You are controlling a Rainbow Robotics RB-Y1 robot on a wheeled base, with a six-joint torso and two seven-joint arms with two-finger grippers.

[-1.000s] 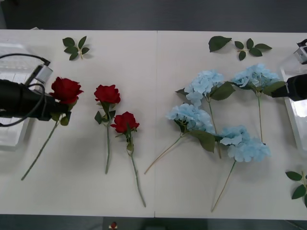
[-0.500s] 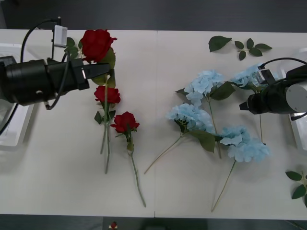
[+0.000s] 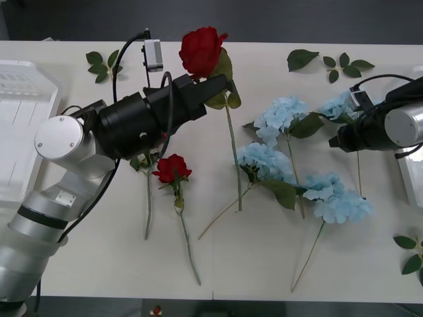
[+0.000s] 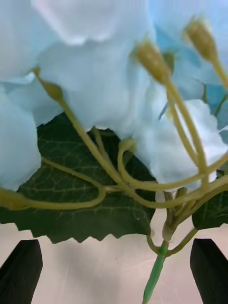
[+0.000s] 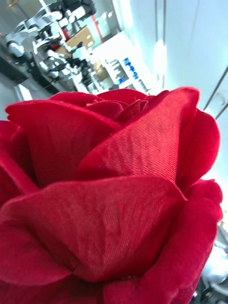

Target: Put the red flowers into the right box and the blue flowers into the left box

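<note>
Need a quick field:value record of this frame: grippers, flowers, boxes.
left gripper: shut on the held rose, lifted above the table, stem hanging down
right gripper: open, fingers either side of a blue flower stem, just below its head
red flowers on table: two; one in plain view, the other partly behind the left arm
blue flowers: four, all lying on the table
left box: no flowers in it
right box: at the right edge, contents cannot be told
loose leaf sprigs: on the table
</note>
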